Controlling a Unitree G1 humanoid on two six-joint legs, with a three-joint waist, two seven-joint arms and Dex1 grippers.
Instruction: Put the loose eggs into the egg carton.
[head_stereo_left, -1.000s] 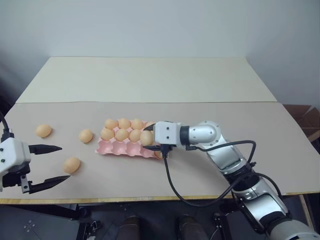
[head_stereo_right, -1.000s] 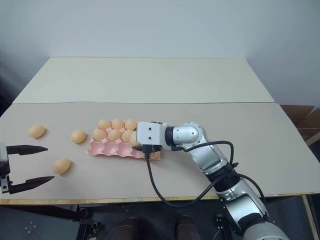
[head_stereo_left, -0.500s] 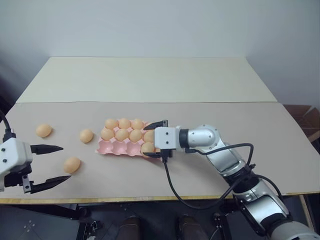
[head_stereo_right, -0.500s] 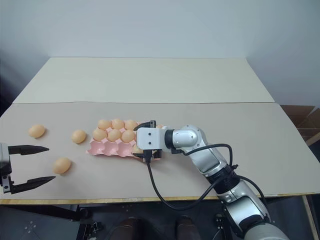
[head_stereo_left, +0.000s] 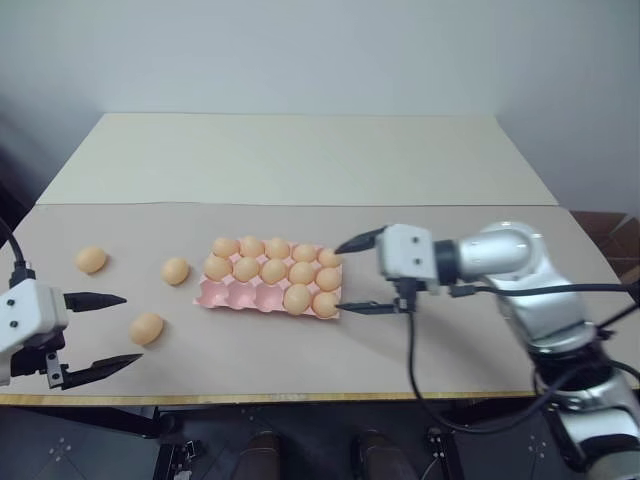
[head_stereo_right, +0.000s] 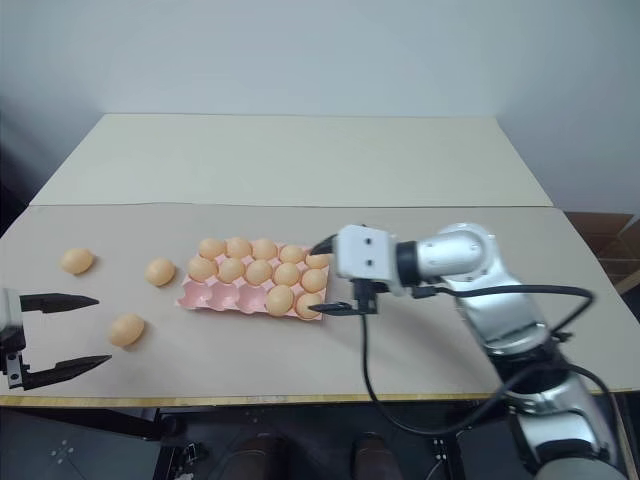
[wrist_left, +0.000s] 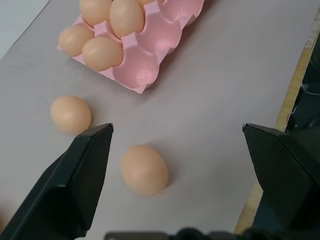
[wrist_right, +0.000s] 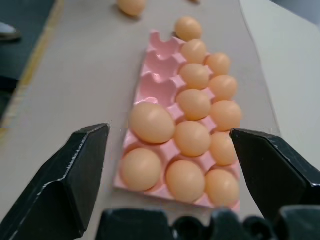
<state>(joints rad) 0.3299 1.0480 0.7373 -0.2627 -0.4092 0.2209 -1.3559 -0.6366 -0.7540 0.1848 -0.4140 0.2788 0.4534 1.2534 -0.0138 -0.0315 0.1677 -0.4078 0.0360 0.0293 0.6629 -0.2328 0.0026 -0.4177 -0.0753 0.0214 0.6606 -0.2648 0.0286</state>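
Three loose eggs (head_stereo_left: 146, 328) look smooth, rounded and likely fragile; grip one lightly across its middle. Left gripper (head_stereo_left: 100, 334) and right gripper (head_stereo_left: 358, 275) both stand wide, empty, the right one beside the egg carton (head_stereo_left: 240, 294).

egg carton (head_stereo_left: 232, 294) showing plain pink | eggs (head_stereo_left: 146, 328) showing light orange-tan, unmarked | table (head_stereo_left: 300, 160) showing pale beige, yellow front edge | gripper fingers (head_stereo_left: 96, 299) showing black | wall (head_stereo_left: 300, 50) showing grey-white
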